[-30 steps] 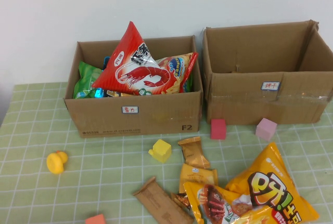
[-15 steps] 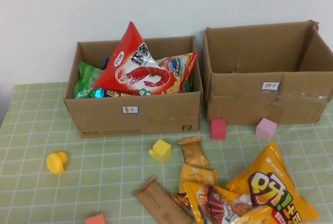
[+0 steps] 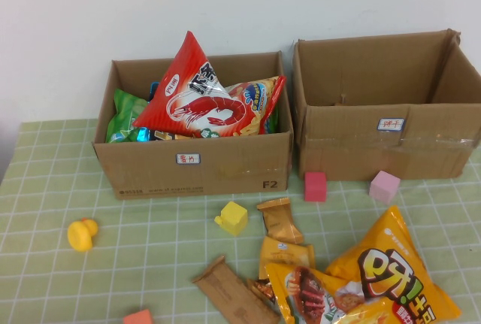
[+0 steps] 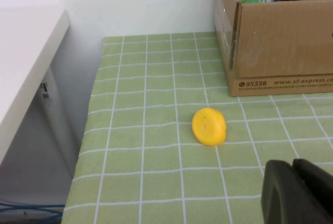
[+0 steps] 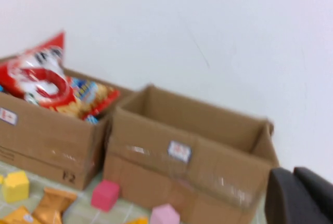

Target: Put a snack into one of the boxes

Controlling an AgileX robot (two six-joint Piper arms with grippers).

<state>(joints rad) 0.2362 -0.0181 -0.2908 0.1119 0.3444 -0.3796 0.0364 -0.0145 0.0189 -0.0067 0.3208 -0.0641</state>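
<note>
Left box [image 3: 197,166]: filled with snack bags.
Right box [image 3: 387,143]: beside it.
Snacks [image 3: 361,283]: heaped in front of right box.
Left gripper [image 4: 299,193]: near yellow duck [image 4: 209,126]; opening cannot be told.
Right gripper [image 5: 302,195]: raised before right box; cannot be told.

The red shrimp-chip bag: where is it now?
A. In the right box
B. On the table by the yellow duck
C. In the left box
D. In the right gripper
C. The red shrimp-chip bag stands in the left box, far from both grippers.
</note>
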